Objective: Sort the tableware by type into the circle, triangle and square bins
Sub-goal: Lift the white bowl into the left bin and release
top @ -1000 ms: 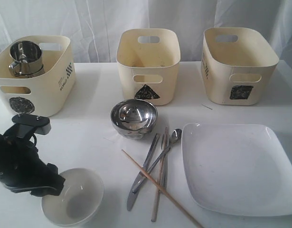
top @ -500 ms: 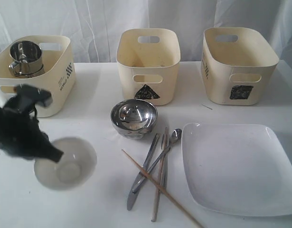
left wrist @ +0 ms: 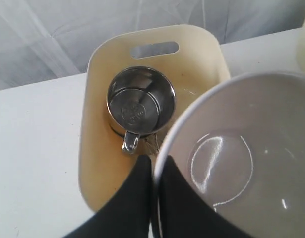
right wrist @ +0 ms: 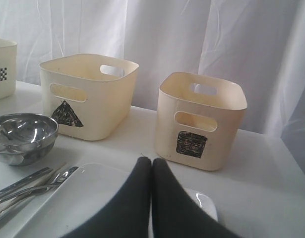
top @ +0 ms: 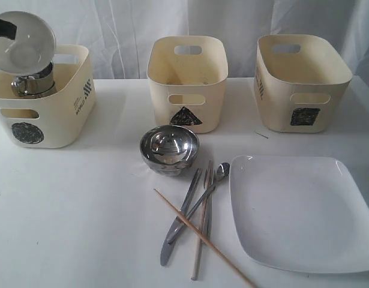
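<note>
Exterior view has the white round bowl [top: 22,42] at the upper left of the frame, tipped so its inside faces the camera and hanging over the cream plastic bin with the circle mark [top: 52,117]. A second ago it sat on the white table [top: 82,228] at lower left, and half a second ago it was partway up, so the lift and carry look done and only the release into the bin appears to remain.

Only a dark sliver of the left gripper [top: 0,28] shows at the bowl's edge here. The left wrist view is clearer: the left gripper [left wrist: 154,166] is pinched on the bowl's [left wrist: 241,158] rim, one finger either side. Below it, inside the bin [left wrist: 90,148], stands a steel mug with a handle [left wrist: 141,101], so the bowl would land on or beside it.

In the right wrist view the right gripper [right wrist: 151,166] has its fingers pressed together on nothing, above the large white square plate [right wrist: 83,193].

Still unsorted are the round steel bowl [top: 169,149] at centre, the steel cutlery [top: 196,204] crossed by wooden chopsticks [top: 202,237], and the plate [top: 301,210] at lower right. The triangle-marked bin [top: 166,117] and square-marked bin [top: 274,111] look empty from here.
</note>
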Action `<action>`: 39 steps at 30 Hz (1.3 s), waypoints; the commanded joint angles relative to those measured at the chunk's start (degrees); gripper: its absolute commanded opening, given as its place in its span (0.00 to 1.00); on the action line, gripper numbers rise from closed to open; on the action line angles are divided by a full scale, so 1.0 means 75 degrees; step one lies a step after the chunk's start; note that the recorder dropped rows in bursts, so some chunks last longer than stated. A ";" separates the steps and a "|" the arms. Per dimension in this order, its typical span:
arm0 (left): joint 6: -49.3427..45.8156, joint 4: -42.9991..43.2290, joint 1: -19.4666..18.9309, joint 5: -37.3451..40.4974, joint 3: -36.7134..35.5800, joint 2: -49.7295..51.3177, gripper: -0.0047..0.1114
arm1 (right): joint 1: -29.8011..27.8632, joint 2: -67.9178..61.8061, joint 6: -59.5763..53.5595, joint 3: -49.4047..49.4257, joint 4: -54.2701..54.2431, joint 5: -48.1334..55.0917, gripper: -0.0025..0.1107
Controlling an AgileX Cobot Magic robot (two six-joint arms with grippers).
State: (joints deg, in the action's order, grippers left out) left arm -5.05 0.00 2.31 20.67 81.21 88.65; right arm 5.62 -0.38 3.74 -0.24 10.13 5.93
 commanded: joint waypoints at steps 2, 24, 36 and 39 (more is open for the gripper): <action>-0.0002 0.0000 -0.0063 0.0177 0.0648 0.1140 0.04 | 0.0011 0.0051 0.0171 0.0032 0.0001 0.0050 0.02; 0.0078 0.1172 -0.0134 -0.0219 0.0737 0.2407 0.23 | 0.0011 0.0051 0.0171 0.0032 0.0001 0.0050 0.02; -0.0882 -0.1208 0.1107 0.1012 0.0737 0.0964 0.45 | 0.0011 0.0051 0.0171 0.0032 0.0001 0.0050 0.02; -0.0990 -0.1208 0.2049 0.1165 0.0737 0.0987 0.45 | 0.0011 0.0051 0.0171 0.0032 0.0001 0.0050 0.02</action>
State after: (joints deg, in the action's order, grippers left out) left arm -11.82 -7.86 13.86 27.42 86.91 96.19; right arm 5.62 -0.38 4.81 -0.24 10.13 5.93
